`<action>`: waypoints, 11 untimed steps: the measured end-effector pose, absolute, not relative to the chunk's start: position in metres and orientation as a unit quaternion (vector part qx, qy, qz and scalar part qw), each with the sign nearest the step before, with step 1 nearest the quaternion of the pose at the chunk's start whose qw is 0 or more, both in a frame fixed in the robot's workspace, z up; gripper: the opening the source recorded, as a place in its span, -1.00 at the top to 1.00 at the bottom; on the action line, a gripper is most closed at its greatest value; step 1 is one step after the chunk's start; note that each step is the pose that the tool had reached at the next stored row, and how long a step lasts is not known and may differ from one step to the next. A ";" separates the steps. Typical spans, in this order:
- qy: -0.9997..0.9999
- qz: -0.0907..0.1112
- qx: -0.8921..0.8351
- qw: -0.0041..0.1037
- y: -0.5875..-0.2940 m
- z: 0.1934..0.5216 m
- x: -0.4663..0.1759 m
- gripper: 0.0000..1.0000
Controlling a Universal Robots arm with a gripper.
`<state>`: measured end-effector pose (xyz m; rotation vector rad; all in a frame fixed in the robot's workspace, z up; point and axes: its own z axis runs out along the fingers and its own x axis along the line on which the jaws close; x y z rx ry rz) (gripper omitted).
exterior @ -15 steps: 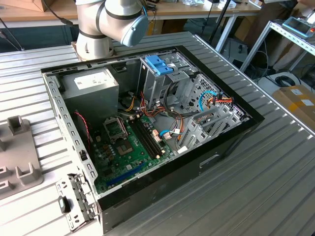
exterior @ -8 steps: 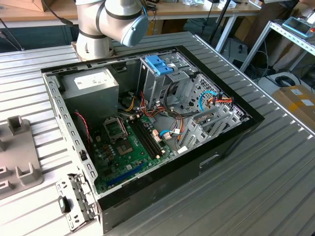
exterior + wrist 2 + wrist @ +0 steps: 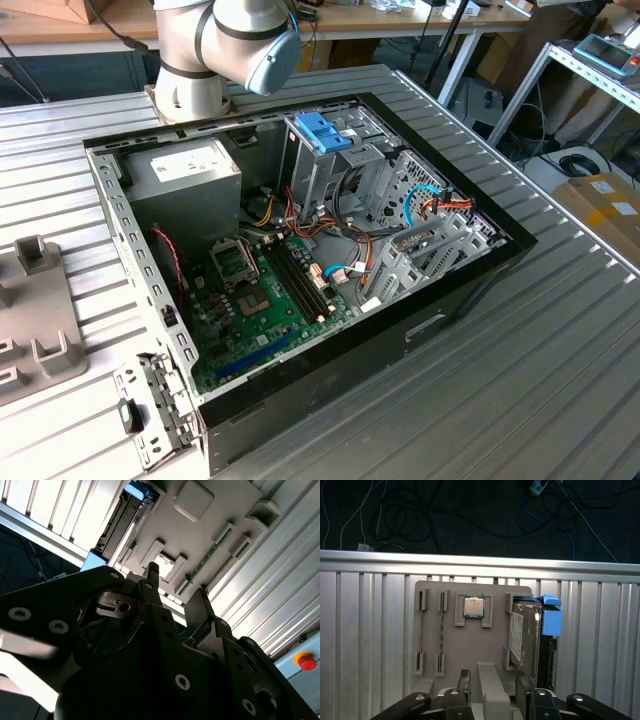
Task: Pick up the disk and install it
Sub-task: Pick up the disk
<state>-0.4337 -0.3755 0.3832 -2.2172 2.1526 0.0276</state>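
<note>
Fingers spread and empty, the black gripper [image 3: 492, 692] hangs over a matte grey tray [image 3: 470, 650] on the ribbed aluminium table [image 3: 365, 645], where the blue-railed metal disk [image 3: 525, 635] stands on edge in slots beside a square processor chip [image 3: 473, 606] and a thin memory stick [image 3: 441, 630].

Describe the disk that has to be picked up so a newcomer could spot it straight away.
Find the ribbed metal table, then the pale grey parts tray lying on it. The disk stands on edge in the tray's end slot, beside the square processor chip. It alone is a big grey-metal slab with light-blue plastic rails; its neighbours are small or thin.
</note>
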 end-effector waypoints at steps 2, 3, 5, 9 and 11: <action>0.696 0.009 -0.717 0.026 -0.375 0.383 -0.434 0.04; 0.696 0.009 -0.717 0.026 -0.375 0.383 -0.434 0.04; 0.696 0.009 -0.717 0.026 -0.375 0.383 -0.434 0.04; 0.696 0.009 -0.717 0.026 -0.375 0.382 -0.434 0.04; 0.696 0.009 -0.717 0.026 -0.375 0.382 -0.434 0.04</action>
